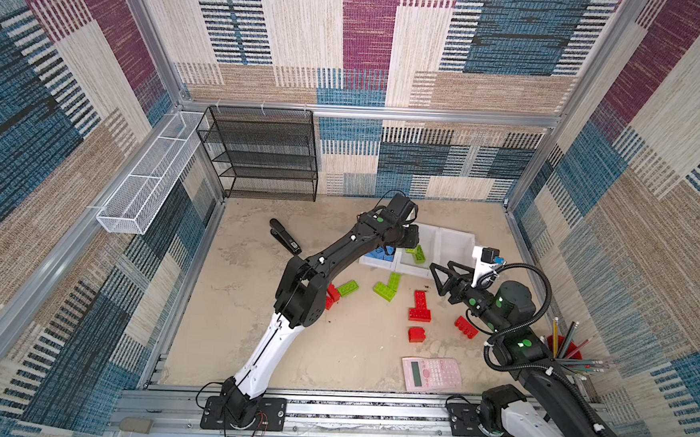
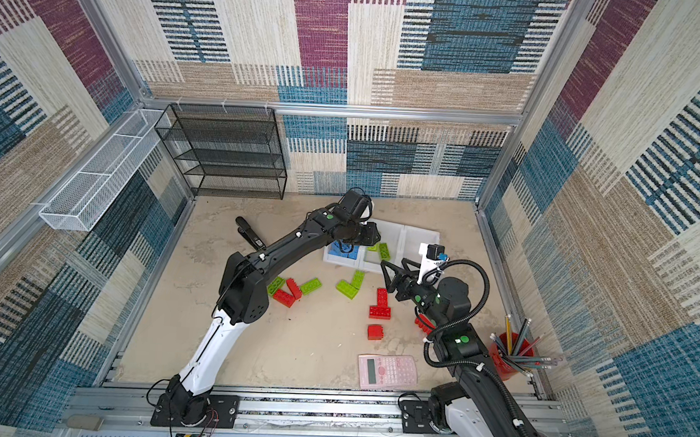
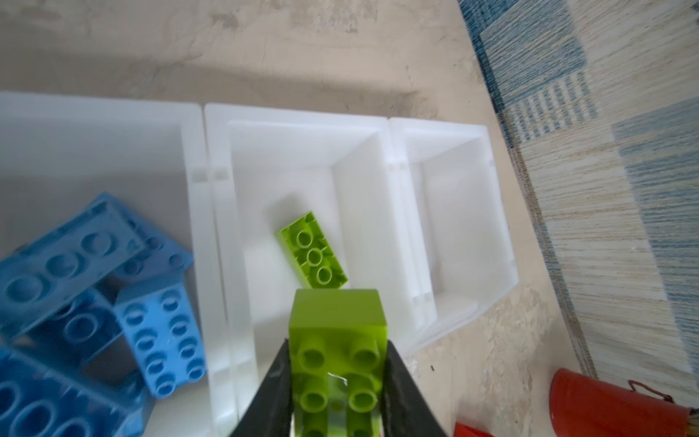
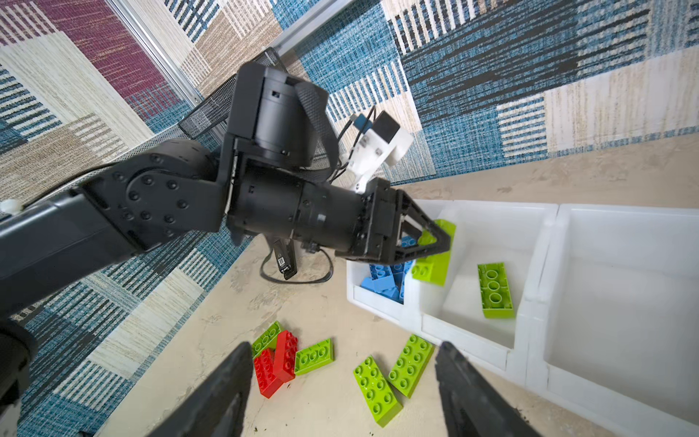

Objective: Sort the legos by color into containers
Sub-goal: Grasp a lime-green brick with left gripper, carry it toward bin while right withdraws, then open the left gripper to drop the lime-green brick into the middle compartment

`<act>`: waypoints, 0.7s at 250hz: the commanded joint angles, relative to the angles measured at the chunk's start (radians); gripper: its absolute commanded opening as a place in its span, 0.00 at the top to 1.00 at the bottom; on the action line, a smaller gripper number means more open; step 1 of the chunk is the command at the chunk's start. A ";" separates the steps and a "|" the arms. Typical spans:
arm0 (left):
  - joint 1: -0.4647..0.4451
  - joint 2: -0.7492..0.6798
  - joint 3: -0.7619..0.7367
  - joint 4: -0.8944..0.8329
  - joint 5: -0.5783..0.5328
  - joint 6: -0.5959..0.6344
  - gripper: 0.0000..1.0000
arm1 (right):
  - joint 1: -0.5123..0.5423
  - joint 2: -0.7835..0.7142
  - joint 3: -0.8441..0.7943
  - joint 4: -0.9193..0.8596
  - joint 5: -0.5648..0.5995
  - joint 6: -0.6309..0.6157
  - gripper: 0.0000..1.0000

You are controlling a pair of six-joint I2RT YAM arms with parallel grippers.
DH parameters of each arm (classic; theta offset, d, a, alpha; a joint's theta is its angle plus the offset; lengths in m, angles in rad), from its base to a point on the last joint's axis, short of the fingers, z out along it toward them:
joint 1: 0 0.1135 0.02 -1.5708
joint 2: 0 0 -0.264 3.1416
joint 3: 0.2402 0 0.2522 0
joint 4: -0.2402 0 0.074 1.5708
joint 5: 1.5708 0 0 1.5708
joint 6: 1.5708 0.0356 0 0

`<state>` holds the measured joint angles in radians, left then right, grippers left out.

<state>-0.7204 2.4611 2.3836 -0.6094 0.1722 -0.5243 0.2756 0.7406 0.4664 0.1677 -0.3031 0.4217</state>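
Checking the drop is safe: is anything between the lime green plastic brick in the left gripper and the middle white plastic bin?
Nothing visible. The left gripper holds the lime green brick above the open middle white bin; only one other green brick lies inside.

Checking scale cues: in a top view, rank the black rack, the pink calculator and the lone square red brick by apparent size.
1. black rack
2. pink calculator
3. square red brick
No close calls.
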 commanded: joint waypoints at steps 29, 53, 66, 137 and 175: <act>0.022 0.117 0.121 0.074 0.126 -0.022 0.70 | 0.005 -0.028 0.008 0.046 0.000 0.026 0.23; 0.029 0.140 0.126 0.094 0.129 -0.033 0.69 | 0.005 -0.040 0.021 0.046 -0.007 0.018 0.23; 0.031 0.150 0.136 0.096 0.134 -0.038 0.67 | 0.005 -0.036 0.033 0.023 0.000 0.004 0.23; 0.032 0.126 0.129 0.088 0.120 -0.029 0.48 | 0.008 -0.041 0.051 -0.041 0.032 -0.004 0.22; 0.032 0.078 0.105 0.074 0.104 -0.020 0.42 | 0.008 -0.025 0.083 -0.089 0.040 -0.022 0.22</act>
<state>-0.6891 2.5866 2.5072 -0.5476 0.2905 -0.5579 0.2821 0.7036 0.5224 0.1097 -0.2798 0.4171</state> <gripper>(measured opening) 0.574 0.778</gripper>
